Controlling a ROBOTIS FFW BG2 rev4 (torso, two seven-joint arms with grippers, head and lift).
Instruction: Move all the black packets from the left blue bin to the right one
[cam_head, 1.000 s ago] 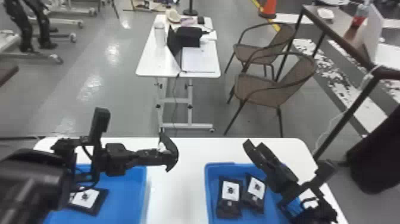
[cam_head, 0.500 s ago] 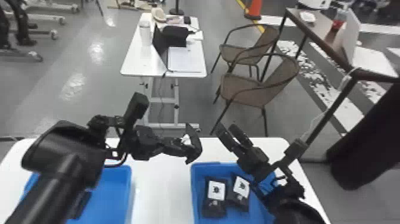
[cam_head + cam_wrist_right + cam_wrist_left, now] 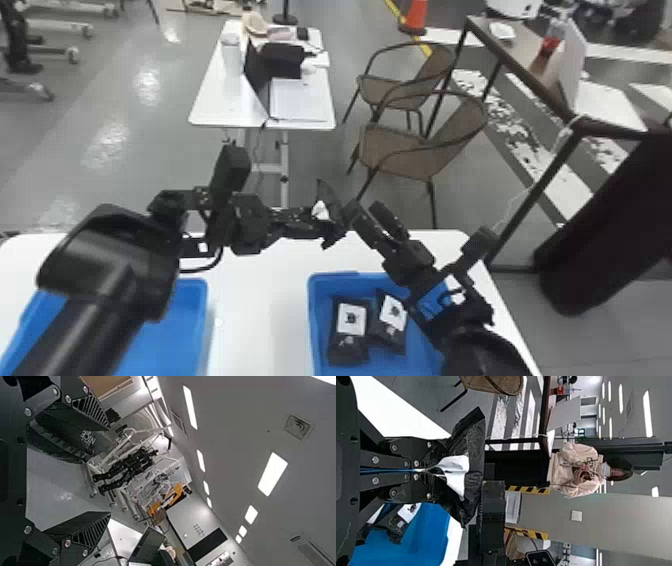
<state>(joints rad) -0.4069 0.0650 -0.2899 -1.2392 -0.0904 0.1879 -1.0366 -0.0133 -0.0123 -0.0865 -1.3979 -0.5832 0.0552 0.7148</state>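
A white table (image 3: 260,320) is seen across the foreground, with a smaller-looking white desk (image 3: 215,107) standing beyond it. Two brown chairs with curved armrests (image 3: 420,150) are placed to the right of that desk, one behind the other. On the table, two blue bins are set apart: the left blue bin (image 3: 201,287) is partly covered by the left arm, so what lies in its hidden part cannot be told, while the right blue bin (image 3: 313,320) is crossed at its far right by the right arm.

The left gripper (image 3: 322,222) is raised over the far edge of the table, between the bins, and its fingers are pressed together on one black packet (image 3: 472,459), by which a crumpled spread is made beyond the fingertips. The right gripper (image 3: 364,209) is held up just beside it, its fingers parted; in the right wrist view, a dark shape near its upper finger is probably that same packet, though whether it is touched cannot be told.

In the right bin, two more black packets (image 3: 347,347) are laid side by side, the right-hand one tilted. A white label (image 3: 351,318) is carried by each of these two.
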